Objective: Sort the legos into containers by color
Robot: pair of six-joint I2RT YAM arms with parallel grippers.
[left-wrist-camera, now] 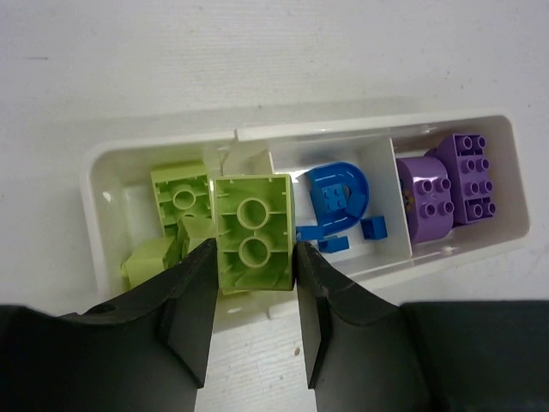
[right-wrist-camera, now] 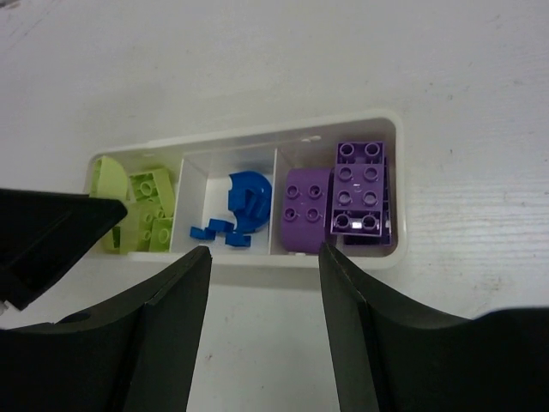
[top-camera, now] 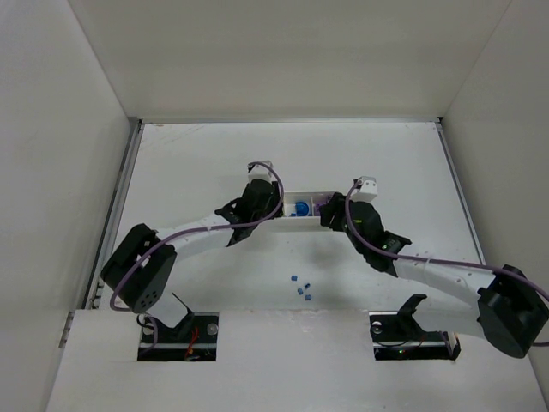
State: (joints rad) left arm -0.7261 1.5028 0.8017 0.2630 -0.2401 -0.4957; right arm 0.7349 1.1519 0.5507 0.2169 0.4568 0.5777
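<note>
The white three-compartment tray [left-wrist-camera: 377, 127] holds lime green bricks [left-wrist-camera: 182, 196] on the left, a round blue piece [left-wrist-camera: 339, 197] with small blue bits in the middle, and purple bricks [left-wrist-camera: 446, 184] on the right. My left gripper [left-wrist-camera: 253, 257] is shut on a lime green brick [left-wrist-camera: 251, 227], studs facing away, over the tray's near rim by the green compartment. My right gripper [right-wrist-camera: 264, 256] is open and empty, above the tray's right end. Several tiny blue bits [top-camera: 300, 285] lie on the table in front of the tray [top-camera: 302, 206].
The left gripper's black finger [right-wrist-camera: 51, 232] reaches into the right wrist view beside the green compartment. Both arms meet at the tray, left gripper [top-camera: 262, 193] and right gripper [top-camera: 330, 215]. White walls enclose the table on three sides.
</note>
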